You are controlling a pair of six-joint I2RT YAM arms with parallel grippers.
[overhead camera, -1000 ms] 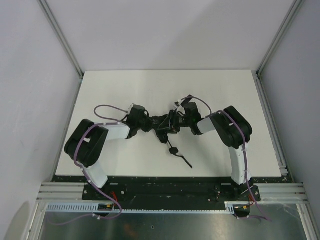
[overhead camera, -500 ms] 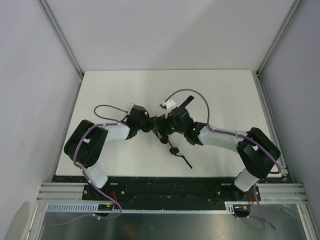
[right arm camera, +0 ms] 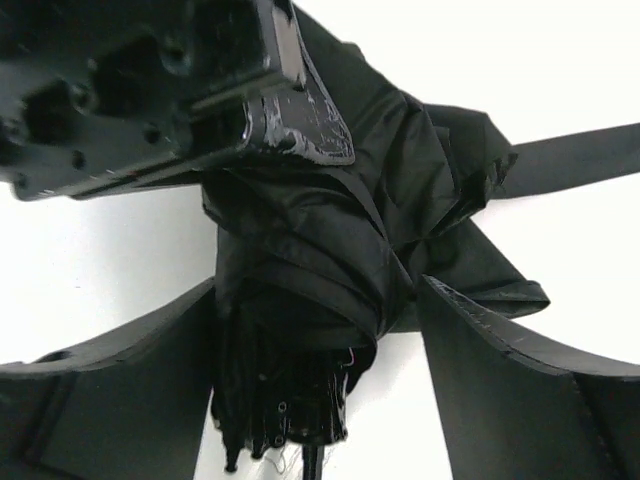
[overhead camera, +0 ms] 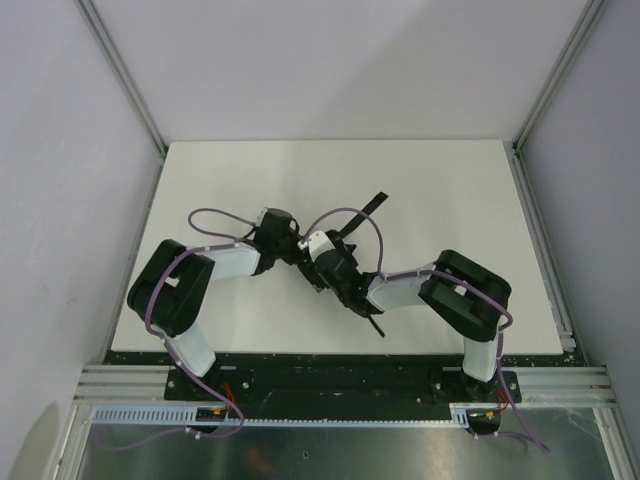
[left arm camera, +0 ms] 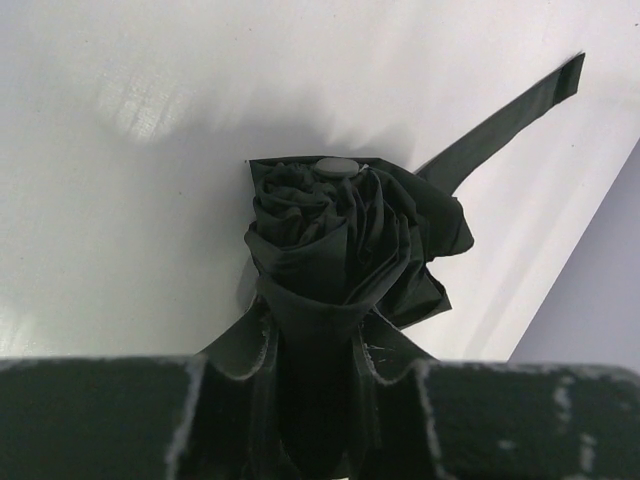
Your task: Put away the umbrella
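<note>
The umbrella [left arm camera: 340, 250], bundled at the middle of the table [overhead camera: 440, 190], is pinched by the left gripper [left arm camera: 315, 352] while the right gripper [right arm camera: 320, 335] straddles it, fingers spread, so tidying the folds seems underway; next, its loose strap [left arm camera: 500, 120] likely needs catching and wrapping round

umbrella [left arm camera: 340, 250]: matt black cloth, creased. cap [left arm camera: 337, 167]: smooth grey plastic. my left fingers [left arm camera: 238, 362]: matt black, scuffed. surface [left arm camera: 120, 200]: smooth white, slight sheen.
</note>
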